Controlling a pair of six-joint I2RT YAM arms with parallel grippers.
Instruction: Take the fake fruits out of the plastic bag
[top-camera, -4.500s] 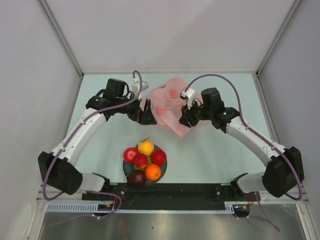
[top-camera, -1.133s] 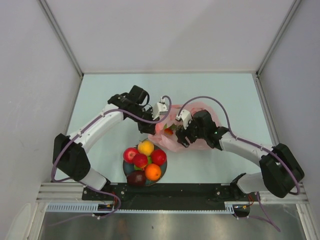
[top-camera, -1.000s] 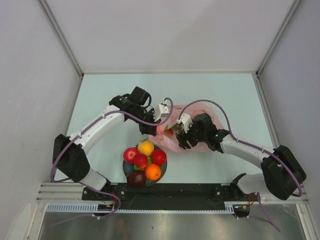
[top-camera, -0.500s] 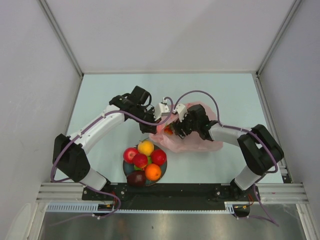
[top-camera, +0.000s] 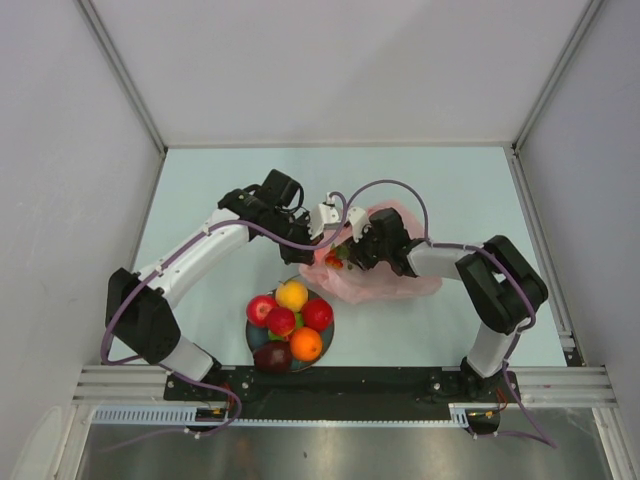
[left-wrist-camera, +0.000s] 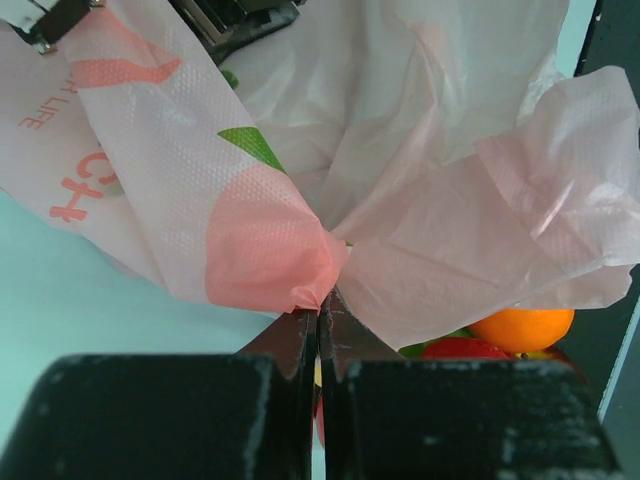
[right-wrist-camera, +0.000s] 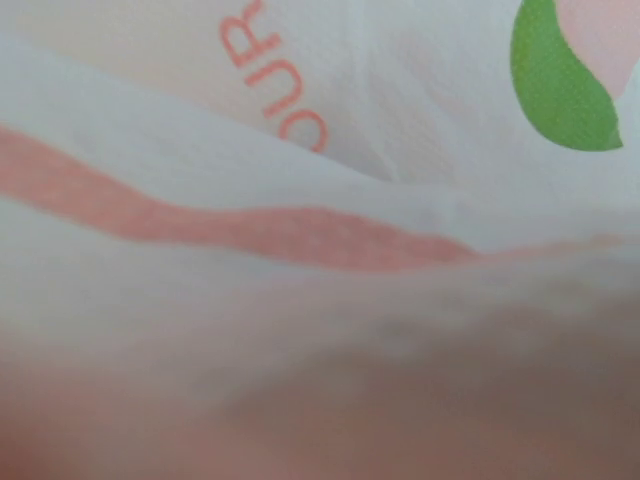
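The pink plastic bag (top-camera: 385, 275) lies on the table, right of centre, its mouth facing left. My left gripper (top-camera: 312, 243) is shut on a bunched edge of the bag's film (left-wrist-camera: 322, 300) and holds the mouth up. My right gripper (top-camera: 350, 250) reaches into that mouth, beside a small red fruit with green on it (top-camera: 335, 261). Bag film (right-wrist-camera: 300, 150) fills the right wrist view and hides the fingers. Several fake fruits sit on the dark plate (top-camera: 254, 338): a yellow one (top-camera: 292, 295), red apples (top-camera: 317, 314), an orange one (top-camera: 306, 343) and a maroon one (top-camera: 272, 355).
The plate stands just in front of the bag's mouth, near the table's front edge. In the left wrist view an orange fruit (left-wrist-camera: 520, 328) and a red one (left-wrist-camera: 465, 348) show below the bag. Grey walls enclose the table on three sides.
The right gripper has moved down into the bag's mouth, its arm folding in. The left gripper has closed on the bag's edge. Earlier, both arms brought the bag closer to the plate.
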